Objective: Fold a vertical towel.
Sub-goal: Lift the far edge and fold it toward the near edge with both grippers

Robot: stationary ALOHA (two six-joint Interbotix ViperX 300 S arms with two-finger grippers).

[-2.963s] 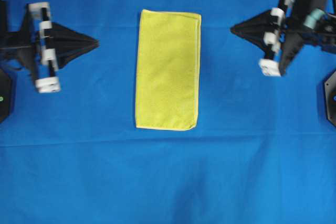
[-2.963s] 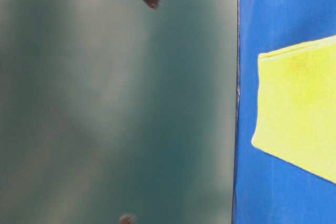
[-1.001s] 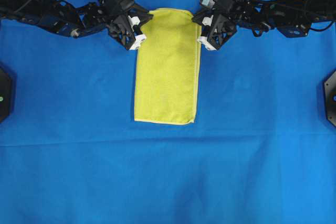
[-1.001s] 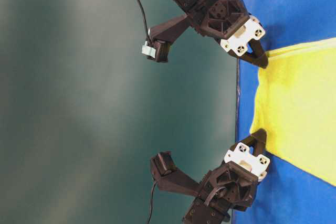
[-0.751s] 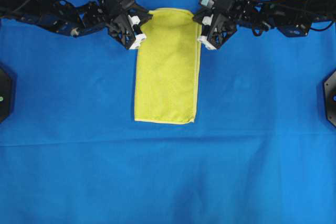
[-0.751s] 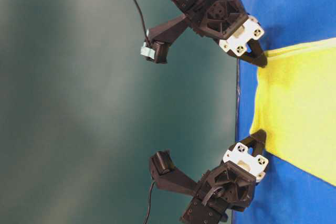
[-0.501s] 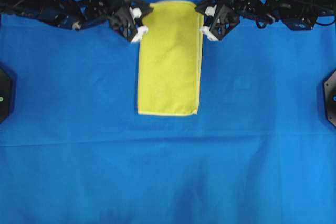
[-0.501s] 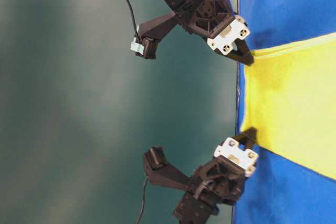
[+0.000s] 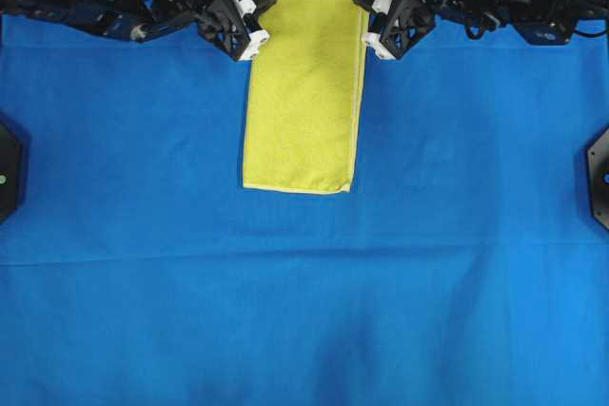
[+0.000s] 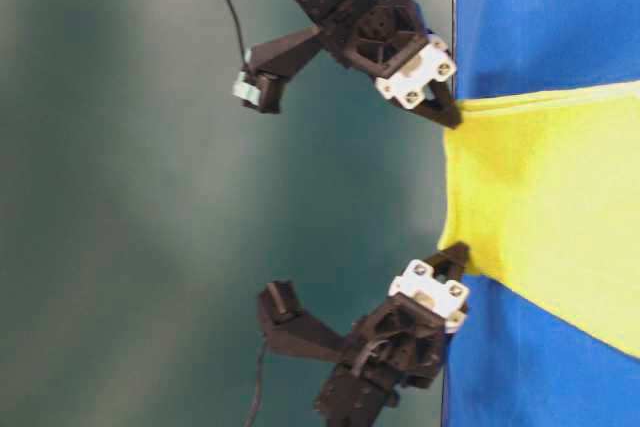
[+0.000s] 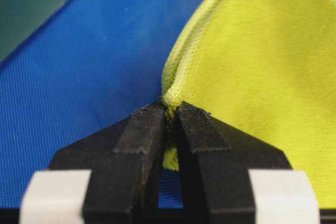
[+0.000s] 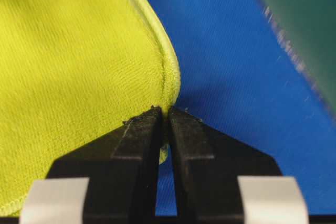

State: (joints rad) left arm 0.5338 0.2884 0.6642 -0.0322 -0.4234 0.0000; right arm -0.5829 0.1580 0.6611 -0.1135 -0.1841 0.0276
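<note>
My left gripper [image 11: 169, 115] and right gripper [image 12: 164, 113] pinch the towel's [image 9: 304, 92] far corners, its near end lying on the blue cloth [image 9: 304, 320] (thin bites); uneven pulling could slip a hem free.

Right gripper [image 12: 164, 113], black fingers pinched on hemmed corner of yellow towel [image 12: 73, 61], over blue cloth [image 12: 231, 82].
</note>
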